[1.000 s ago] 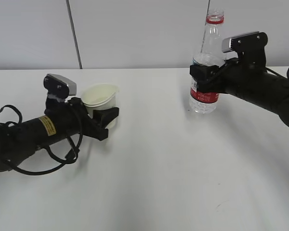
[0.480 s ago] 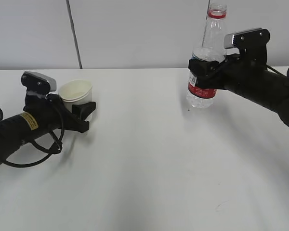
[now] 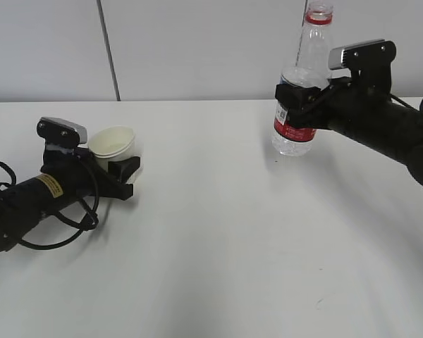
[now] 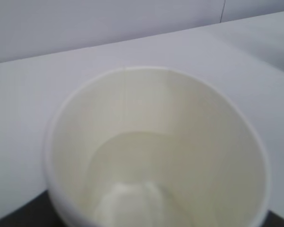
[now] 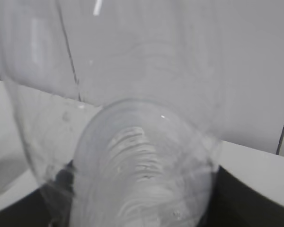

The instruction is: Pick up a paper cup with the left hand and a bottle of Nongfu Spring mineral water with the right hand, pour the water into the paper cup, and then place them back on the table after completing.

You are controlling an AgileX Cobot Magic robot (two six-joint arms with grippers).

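The left hand (image 3: 116, 171), a black arm with a yellow sticker, lies low over the table (image 3: 218, 232) at the left, shut on a white paper cup (image 3: 113, 142) that stands upright between its jaws. The cup's open mouth fills the left wrist view (image 4: 156, 151). The right hand (image 3: 296, 105) is shut on a clear water bottle with a red label (image 3: 296, 120) and holds it upright, slightly above the table at the back right. The bottle has no cap. Its clear body fills the right wrist view (image 5: 137, 142), where the dark fingers show at the bottom on both sides.
A grey wall with a vertical dark seam (image 3: 109, 49) runs behind the table. Black cables (image 3: 63, 225) loop under the left arm.
The left hand with the cup drew back to the left and sank lower toward the table. The right hand lifted the bottle slightly.
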